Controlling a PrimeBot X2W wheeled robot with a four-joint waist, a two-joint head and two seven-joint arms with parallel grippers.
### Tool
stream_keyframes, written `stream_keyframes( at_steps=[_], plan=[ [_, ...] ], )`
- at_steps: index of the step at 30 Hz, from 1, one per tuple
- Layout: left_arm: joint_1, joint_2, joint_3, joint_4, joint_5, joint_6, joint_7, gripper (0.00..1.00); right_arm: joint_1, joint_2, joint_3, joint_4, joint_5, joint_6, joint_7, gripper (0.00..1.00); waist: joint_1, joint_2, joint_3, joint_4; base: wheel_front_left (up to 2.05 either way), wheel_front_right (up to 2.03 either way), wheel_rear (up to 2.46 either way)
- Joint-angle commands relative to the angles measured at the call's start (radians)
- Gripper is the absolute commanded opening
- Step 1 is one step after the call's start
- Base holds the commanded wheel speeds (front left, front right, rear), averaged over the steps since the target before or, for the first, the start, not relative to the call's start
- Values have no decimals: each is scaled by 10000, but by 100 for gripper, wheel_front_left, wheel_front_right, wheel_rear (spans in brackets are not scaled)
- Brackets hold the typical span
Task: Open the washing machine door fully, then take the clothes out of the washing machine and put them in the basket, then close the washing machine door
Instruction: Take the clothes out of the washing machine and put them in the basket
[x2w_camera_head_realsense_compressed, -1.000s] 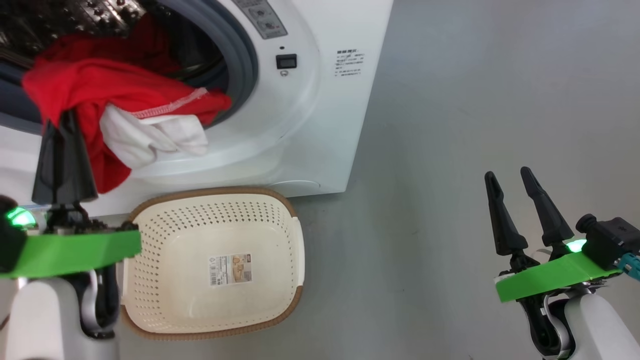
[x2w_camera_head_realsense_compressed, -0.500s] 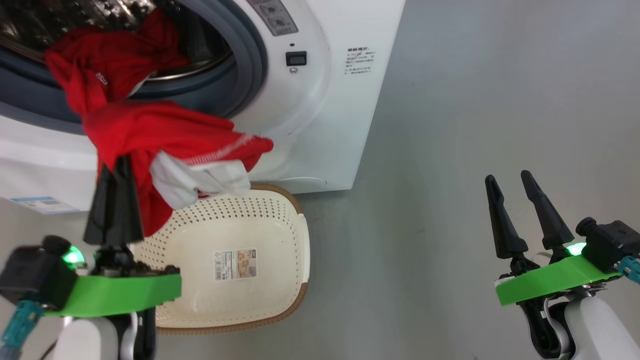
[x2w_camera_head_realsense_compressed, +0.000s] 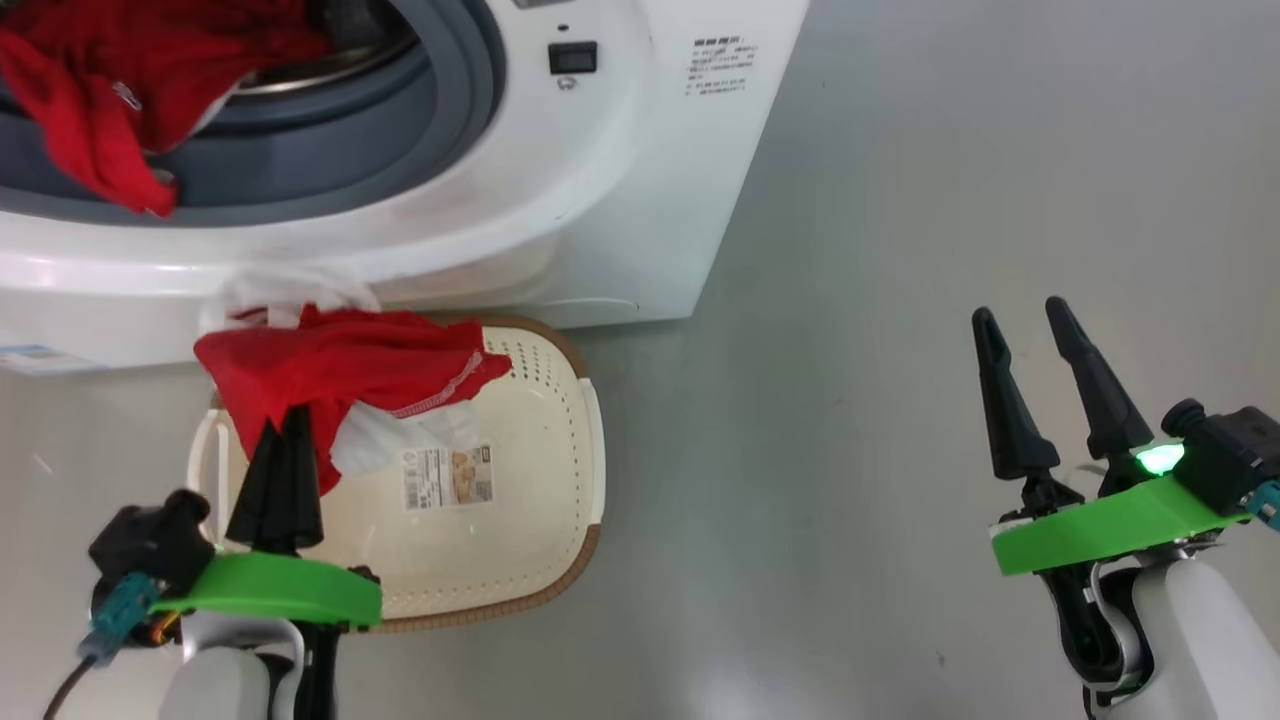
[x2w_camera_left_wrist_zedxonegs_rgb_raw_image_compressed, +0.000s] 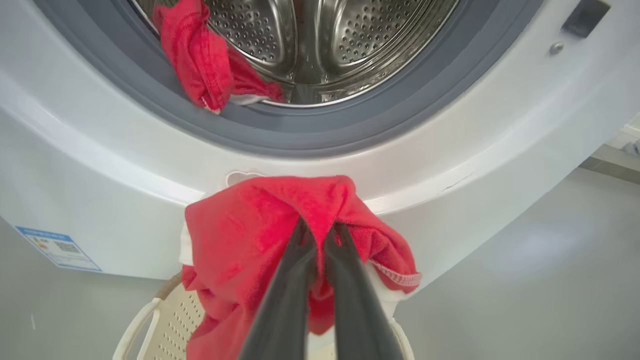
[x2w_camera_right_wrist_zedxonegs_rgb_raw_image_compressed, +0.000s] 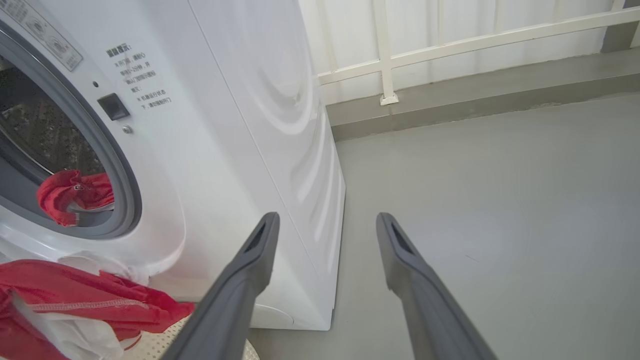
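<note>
The washing machine (x2w_camera_head_realsense_compressed: 620, 200) stands at the rear left of the floor (x2w_camera_head_realsense_compressed: 900, 300). The basket (x2w_camera_head_realsense_compressed: 597, 450) sits on the floor directly in front of it, below the drum opening. One garment (x2w_camera_head_realsense_compressed: 350, 360) hangs over the basket's rear left part, pinched between the fingers of the left gripper (x2w_camera_head_realsense_compressed: 283, 425). A second garment (x2w_camera_head_realsense_compressed: 90, 140) lies in the drum opening, draped over the gasket (x2w_camera_head_realsense_compressed: 400, 170). The right gripper (x2w_camera_head_realsense_compressed: 1018, 310) is well apart to the right, above bare floor.

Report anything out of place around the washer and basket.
One red garment droops half out of the drum over the grey gasket. The other garment hangs from the shut left gripper above the basket, not yet dropped. Nothing spilled or damaged.
</note>
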Motion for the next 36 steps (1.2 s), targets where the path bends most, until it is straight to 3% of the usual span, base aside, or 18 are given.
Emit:
stream_keyframes(
  at_steps=[1, 13, 21, 36],
  plan=[
    [-328, 180, 310, 23, 52, -133, -53, 0, -134, -61, 115, -288, 1, 62, -65, 100, 0, -1, 427, -97, 0, 0, 0],
    [-2140, 214, 495, 3856, 1349, -489, -53, 0, -797, 53, 149, -486, -5, 62, -65, 100, 0, -1, 1795, -444, 0, 0, 0],
    [-3110, 427, 481, 5565, 1837, -545, -53, 0, -1067, 127, 187, -566, -2, 62, -65, 100, 0, -1, 2464, -607, 0, 0, 0],
    [-4529, 879, 333, 7148, 2359, -431, -53, 0, -1432, 207, 338, -674, 2, 62, -65, 100, 0, -1, 3552, -876, 0, 0, 0]
  ],
)
